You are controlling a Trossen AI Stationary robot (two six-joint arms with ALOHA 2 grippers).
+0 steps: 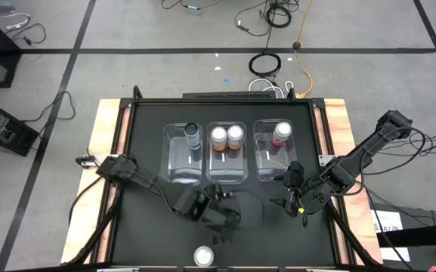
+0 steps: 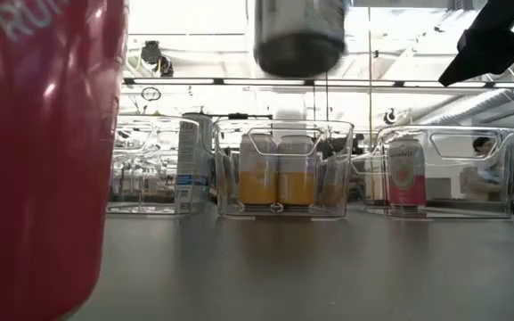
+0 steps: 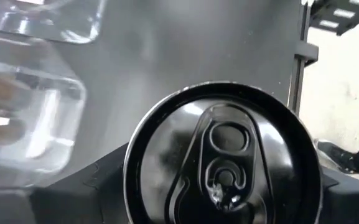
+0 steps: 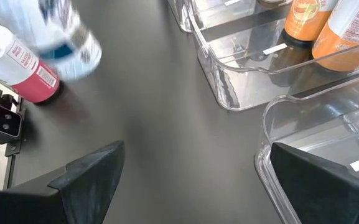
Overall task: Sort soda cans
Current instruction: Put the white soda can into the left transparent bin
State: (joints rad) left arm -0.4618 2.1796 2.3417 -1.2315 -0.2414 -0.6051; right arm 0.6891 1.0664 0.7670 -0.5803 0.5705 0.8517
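Observation:
My left gripper is over the table's near middle, shut on a dark grey soda can whose black-looking top fills the left wrist view. A pink can stands on its base at the near edge and looms large in the low view. Another grey can stands in the left bin. Two orange cans are in the middle bin, and a pink can is in the right one. My right gripper hangs open near the right bin, touching nothing. My left gripper pinches the grey can between its two fingers, one on each side of the wall just below the top rim. The fingers come from above. The can is lifted clear of the table, its base high in the low view.
Three clear plastic bins sit side by side at the table's far middle. The black mat lies bare between the bins and the can at the near edge. Cables lie on the floor beyond the table.

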